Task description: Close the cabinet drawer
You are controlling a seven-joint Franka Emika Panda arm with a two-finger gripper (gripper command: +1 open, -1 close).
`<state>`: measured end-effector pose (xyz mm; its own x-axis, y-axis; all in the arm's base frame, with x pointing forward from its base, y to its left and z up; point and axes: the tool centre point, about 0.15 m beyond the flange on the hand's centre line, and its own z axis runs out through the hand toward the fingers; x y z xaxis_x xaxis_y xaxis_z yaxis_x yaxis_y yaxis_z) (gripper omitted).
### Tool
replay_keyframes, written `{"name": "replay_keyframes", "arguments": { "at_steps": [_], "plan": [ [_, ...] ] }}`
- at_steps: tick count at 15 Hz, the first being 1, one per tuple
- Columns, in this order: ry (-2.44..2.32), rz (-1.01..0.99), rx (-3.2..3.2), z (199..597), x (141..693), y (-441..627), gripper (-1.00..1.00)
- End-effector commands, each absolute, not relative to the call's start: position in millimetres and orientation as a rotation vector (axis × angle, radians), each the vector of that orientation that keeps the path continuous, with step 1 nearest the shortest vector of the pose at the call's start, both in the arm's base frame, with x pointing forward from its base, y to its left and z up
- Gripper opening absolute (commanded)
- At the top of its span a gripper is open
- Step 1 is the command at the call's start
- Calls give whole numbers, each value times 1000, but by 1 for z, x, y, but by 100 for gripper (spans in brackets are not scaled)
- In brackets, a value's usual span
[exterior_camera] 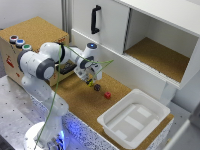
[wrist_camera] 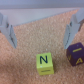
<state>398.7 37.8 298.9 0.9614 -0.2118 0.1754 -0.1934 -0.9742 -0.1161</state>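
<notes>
Gripper [wrist_camera: 42, 30] jaws spread wide, nothing held, over cork surface [wrist_camera: 35, 40]. Yellow-green cube [wrist_camera: 44, 63] reads "N"; dark purple cube [wrist_camera: 77, 53] reads "A". Tan wooden cabinet drawer [exterior_camera: 10, 60] mostly hidden behind arm, exterior view's left.

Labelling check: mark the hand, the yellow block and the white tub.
hand [wrist_camera: 42, 30], wrist view, midway between the two fingertips
yellow block [wrist_camera: 44, 63], wrist view, face printed with N
white tub [exterior_camera: 150, 125], exterior view, rim on the side nearest the camera
</notes>
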Motion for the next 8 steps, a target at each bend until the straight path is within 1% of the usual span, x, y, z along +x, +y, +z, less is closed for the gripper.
{"name": "replay_keyframes", "arguments": {
  "at_steps": [1,2,3,6,8],
  "plan": [
    [154,-278,-3066,358,360,72,100],
    [90,-258,-3095,357,353,83,100],
    [49,-238,-3127,354,347,91,-100],
    [-26,-224,-3167,344,331,112,-100],
    [-61,-220,-3168,337,330,121,-100]
  ]
}}
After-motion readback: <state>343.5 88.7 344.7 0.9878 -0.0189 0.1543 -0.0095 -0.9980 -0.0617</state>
